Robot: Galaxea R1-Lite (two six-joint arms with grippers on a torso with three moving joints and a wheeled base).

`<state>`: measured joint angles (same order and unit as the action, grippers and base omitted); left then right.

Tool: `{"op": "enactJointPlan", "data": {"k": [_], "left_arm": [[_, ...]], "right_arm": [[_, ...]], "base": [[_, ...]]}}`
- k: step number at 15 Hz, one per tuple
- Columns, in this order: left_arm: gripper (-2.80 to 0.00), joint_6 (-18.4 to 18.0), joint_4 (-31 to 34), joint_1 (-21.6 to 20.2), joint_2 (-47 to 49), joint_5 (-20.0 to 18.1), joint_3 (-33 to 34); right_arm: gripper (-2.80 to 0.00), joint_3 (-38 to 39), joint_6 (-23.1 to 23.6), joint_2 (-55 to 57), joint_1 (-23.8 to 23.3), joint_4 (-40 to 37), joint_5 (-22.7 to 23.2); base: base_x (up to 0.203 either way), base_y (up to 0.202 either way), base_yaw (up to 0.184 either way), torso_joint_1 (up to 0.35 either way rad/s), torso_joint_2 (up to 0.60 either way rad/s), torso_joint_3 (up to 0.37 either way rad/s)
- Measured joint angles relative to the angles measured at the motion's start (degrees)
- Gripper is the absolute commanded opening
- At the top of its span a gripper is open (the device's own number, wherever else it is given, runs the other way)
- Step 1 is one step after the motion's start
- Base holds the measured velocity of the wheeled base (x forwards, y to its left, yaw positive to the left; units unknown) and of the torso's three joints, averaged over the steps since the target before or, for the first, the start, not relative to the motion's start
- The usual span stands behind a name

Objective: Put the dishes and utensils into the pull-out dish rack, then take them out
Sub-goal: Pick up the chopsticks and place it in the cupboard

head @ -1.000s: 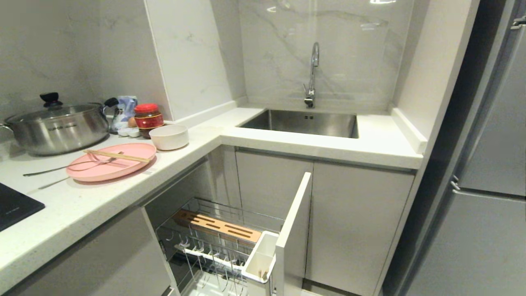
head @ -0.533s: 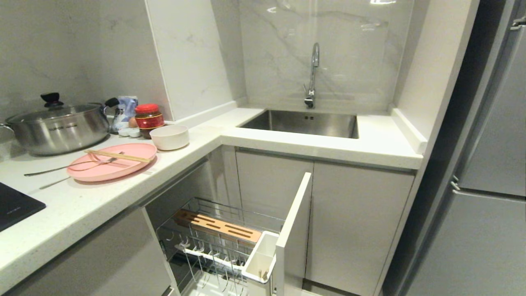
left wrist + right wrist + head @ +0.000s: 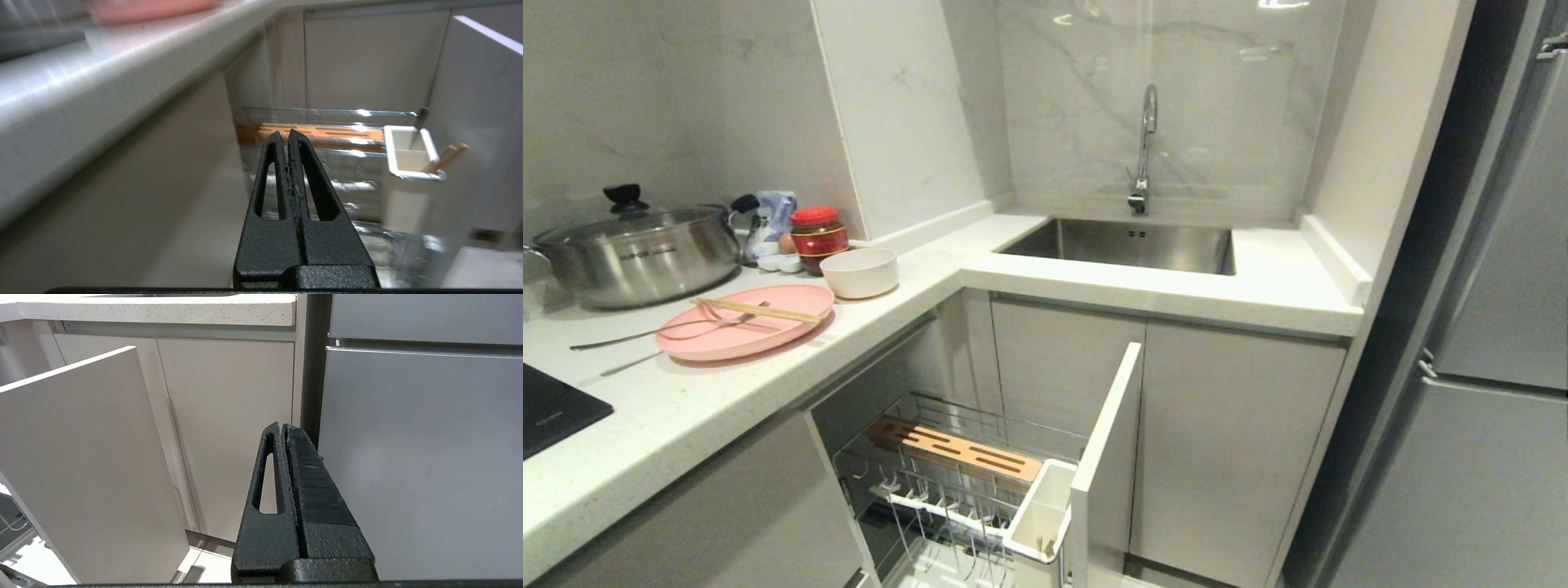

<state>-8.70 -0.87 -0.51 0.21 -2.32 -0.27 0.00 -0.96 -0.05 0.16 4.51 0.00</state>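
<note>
We see pale-pink plate (image 3: 745, 319) flat on desk, above and beside our left tool (image 3: 284, 139). Fork (image 3: 662, 330) lies across plate rim, handle out on desk. Chopsticks (image 3: 756, 310) lie across plate. Off-white bowl (image 3: 859, 271) upright, just beside plate. Dish rack (image 3: 968, 482) pulled out ahead of left tool; wooden strip (image 3: 327, 132) level, white caddy (image 3: 410, 157) at drawer front.

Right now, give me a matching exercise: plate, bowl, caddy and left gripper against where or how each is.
Things:
1. plate
2. bowl
3. caddy
4. left gripper

States:
A. shut, holding nothing
B. on the counter, beside the red-lidded jar
C. on the counter, chopsticks lying across it
D. in the rack, against the drawer front

Pairs: 1-C, 2-B, 3-D, 4-A
</note>
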Motion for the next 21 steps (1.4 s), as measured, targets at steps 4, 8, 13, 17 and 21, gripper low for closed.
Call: {"op": "enactJointPlan", "data": {"k": [4, 8, 13, 17, 21], "left_arm": [[-2.8, 7.3, -0.4, 0.0, -0.2, 1.1, 0.3], [-2.8, 7.9, -0.8, 0.0, -0.2, 2.0, 0.3], [-2.8, 7.8, -0.8, 0.0, -0.2, 1.9, 0.3], [-2.8, 7.8, -0.8, 0.0, -0.2, 1.9, 0.3], [-2.8, 7.6, -0.8, 0.0, -0.2, 1.9, 0.3]], "right_arm": [[-2.8, 0.0, 0.0, 0.0, 0.0, 0.0, 0.0], [-2.8, 0.0, 0.0, 0.0, 0.0, 0.0, 0.0], [-2.8, 0.0, 0.0, 0.0, 0.0, 0.0, 0.0], [-2.8, 0.0, 0.0, 0.0, 0.0, 0.0, 0.0], [-2.8, 0.0, 0.0, 0.0, 0.0, 0.0, 0.0]], "base": [[0.0, 0.0, 0.0, 0.0, 0.0, 0.0], [0.0, 0.0, 0.0, 0.0, 0.0, 0.0], [0.0, 0.0, 0.0, 0.003, 0.0, -0.148], [0.0, 0.0, 0.0, 0.003, 0.0, -0.203], [0.0, 0.0, 0.0, 0.001, 0.0, -0.199]]}}
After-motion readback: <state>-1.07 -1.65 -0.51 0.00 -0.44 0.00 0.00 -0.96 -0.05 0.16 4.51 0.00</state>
